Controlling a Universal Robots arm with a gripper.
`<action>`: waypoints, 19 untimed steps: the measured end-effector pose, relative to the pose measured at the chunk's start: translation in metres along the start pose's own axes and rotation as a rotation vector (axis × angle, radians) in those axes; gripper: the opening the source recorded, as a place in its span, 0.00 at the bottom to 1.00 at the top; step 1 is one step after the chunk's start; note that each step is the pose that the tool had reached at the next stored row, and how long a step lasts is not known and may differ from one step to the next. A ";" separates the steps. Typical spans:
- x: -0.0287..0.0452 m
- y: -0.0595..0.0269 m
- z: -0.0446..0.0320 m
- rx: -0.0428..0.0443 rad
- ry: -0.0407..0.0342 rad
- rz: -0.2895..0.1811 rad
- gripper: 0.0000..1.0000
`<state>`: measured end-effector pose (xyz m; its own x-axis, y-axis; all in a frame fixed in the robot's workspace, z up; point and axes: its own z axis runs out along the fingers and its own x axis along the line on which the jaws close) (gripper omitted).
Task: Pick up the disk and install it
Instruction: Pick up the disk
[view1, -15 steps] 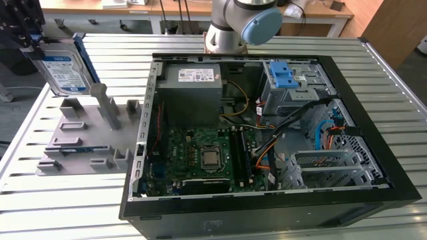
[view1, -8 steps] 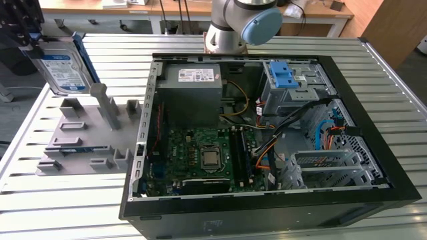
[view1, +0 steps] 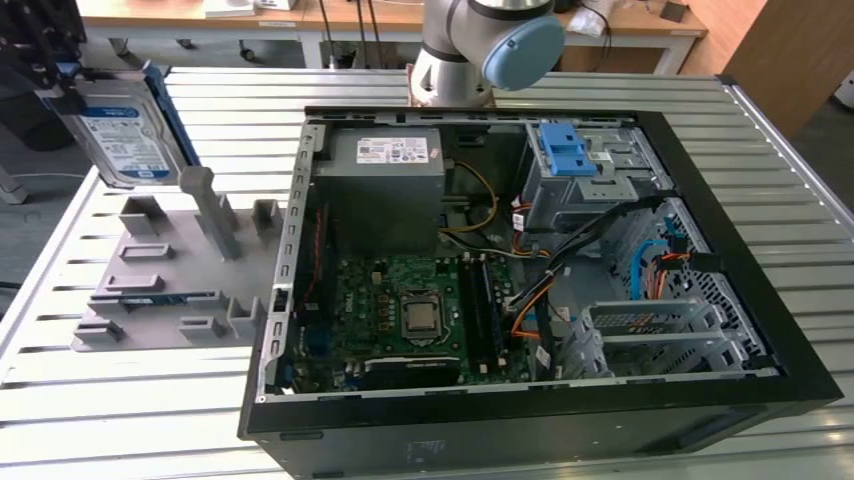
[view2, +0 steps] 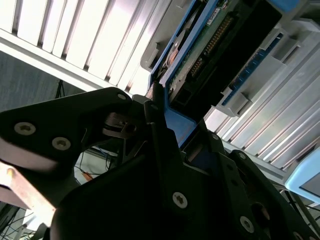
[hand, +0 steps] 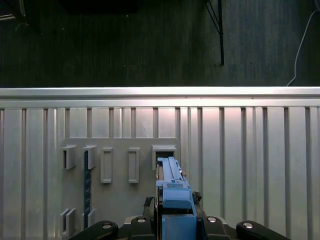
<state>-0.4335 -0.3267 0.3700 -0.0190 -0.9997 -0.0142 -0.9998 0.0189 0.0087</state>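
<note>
Holding the disk (view1: 123, 135) in the tool (hand: 174, 215), which is closed tight on the upper end across the blue rails. We see the disk on edge, long axis near vertical with a slight tilt, label facing the exterior camera. It hangs above the grey fixture (view1: 160, 270) on the worktop (view1: 134, 420), to the exterior view's left of the open computer case (view1: 534, 420). In the first wrist view, its lower end points down at a fixture slot (hand: 164, 150).
</note>
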 end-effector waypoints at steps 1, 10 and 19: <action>0.0000 0.0000 -0.0005 0.0000 0.0000 0.000 0.36; -0.0001 0.0001 -0.0044 0.0000 0.0000 0.000 0.36; -0.0001 0.0004 -0.0074 0.0001 0.0000 0.000 0.36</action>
<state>-0.4338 -0.3267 0.3775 -0.0191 -0.9997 -0.0142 -0.9998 0.0189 0.0086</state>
